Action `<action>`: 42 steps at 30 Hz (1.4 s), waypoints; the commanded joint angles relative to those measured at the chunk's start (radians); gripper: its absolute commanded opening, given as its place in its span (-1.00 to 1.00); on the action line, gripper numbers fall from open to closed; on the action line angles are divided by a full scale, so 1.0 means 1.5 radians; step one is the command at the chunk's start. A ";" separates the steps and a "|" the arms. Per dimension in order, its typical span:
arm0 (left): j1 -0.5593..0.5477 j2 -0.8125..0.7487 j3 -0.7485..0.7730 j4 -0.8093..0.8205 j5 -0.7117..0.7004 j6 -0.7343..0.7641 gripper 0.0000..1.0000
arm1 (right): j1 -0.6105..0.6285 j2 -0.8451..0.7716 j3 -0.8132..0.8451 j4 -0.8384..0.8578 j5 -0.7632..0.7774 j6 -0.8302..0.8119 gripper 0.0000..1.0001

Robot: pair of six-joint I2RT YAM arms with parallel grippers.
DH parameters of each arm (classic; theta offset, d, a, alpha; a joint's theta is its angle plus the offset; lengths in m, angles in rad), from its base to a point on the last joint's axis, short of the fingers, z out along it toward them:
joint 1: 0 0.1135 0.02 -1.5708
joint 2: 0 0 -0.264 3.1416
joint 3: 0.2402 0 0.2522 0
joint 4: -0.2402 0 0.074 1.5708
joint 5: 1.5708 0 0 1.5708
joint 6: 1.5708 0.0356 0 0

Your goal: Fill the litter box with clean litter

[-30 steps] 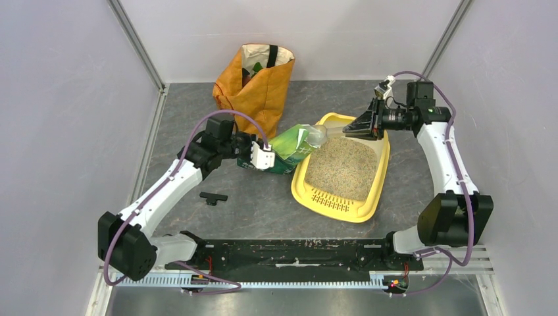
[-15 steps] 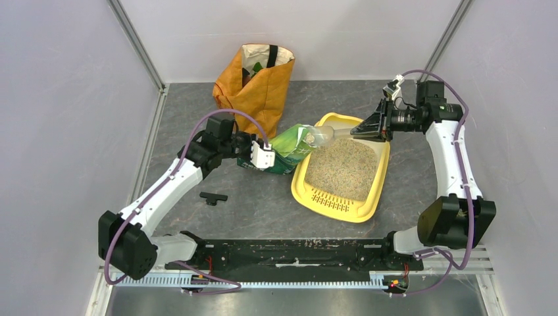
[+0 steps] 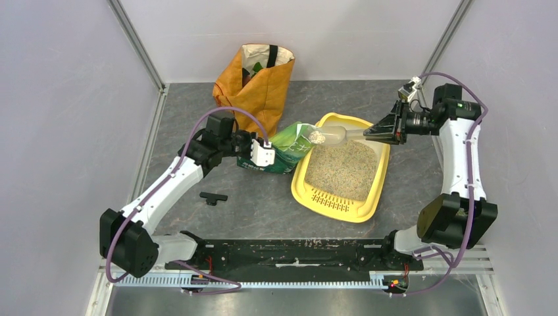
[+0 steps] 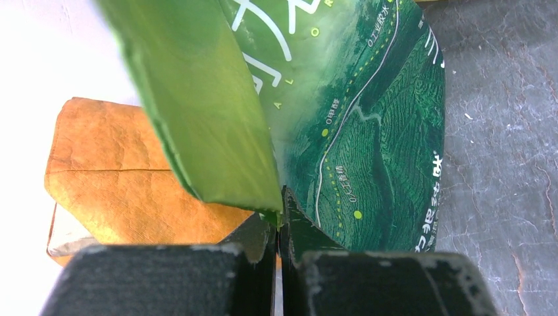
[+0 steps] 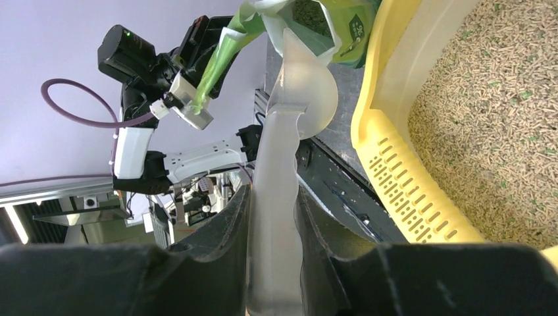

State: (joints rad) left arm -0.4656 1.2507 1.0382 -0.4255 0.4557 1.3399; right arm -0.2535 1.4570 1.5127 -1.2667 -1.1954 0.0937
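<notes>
Top view: your left gripper (image 3: 263, 155) was pinched tight on the edge of the green bag (image 3: 289, 148), which lay tilted beside the litter box (image 3: 299, 187), mouth toward it. Your right gripper (image 3: 385, 128) was clamped on the handle of a clear scoop (image 3: 329, 135), its bowl with a small load at the bag mouth, over the box's far-left corner. The box already held a broad bed of litter (image 3: 342, 168). My read on the risk: the bowl sat right at the rim, so any roll of the wrist there could drop pellets on the table (image 3: 263, 197) in the gap between bag and box. An orange bag (image 3: 253, 89) stood just behind the green one and could snag a wide swing. Left wrist view: the jaws met on only a thin fold of the green bag (image 4: 368, 131). That looked marginal, and a scoop dragging on the mouth could pull the film out and slump the bag. Right wrist view: the smooth scoop (image 5: 276, 197) handle ran between the fingers (image 5: 224, 237), so it could twist in the grip under load. The slotted lip of the box (image 5: 401, 191) looked low, so overfilling that end would likely spill.
</notes>
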 commanded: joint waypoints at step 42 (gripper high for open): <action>0.003 -0.002 0.061 0.085 0.039 0.013 -0.96 | 0.238 0.019 0.352 -0.022 0.339 -0.089 -1.00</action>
State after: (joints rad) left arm -0.4656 1.2728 1.0561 -0.4244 0.4564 1.3331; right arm 0.0715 1.4868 1.9835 -1.3437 -0.6018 -0.0628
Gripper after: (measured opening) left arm 0.040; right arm 0.341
